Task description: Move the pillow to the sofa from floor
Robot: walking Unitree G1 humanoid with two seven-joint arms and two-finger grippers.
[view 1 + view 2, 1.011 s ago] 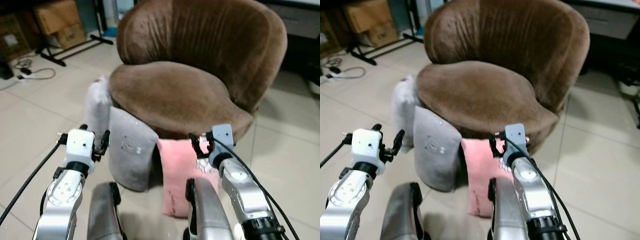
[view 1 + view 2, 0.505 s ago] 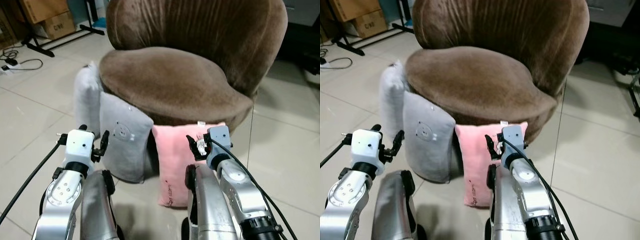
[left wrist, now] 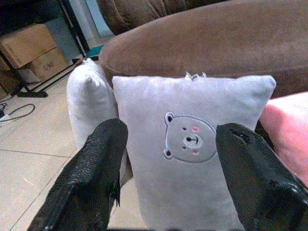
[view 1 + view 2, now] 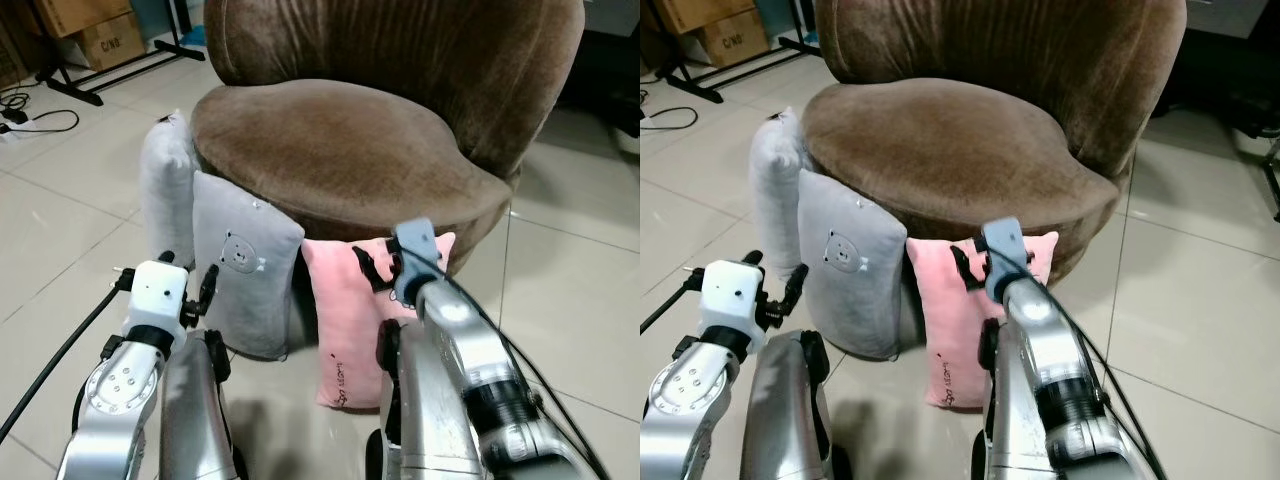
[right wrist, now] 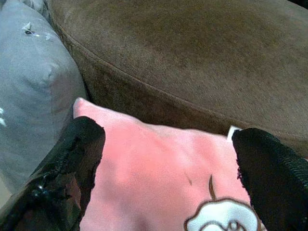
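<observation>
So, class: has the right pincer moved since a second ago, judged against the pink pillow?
Yes. The right pincer has gone forward and down toward the sofa: it now sits open at the top edge of the pink pillow.

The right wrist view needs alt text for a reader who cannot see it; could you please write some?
The right gripper, its two black fingers spread open, hovers over the top edge of a pink pillow that leans against a brown sofa. A grey pillow stands beside the pink one, also against the sofa's base.
</observation>
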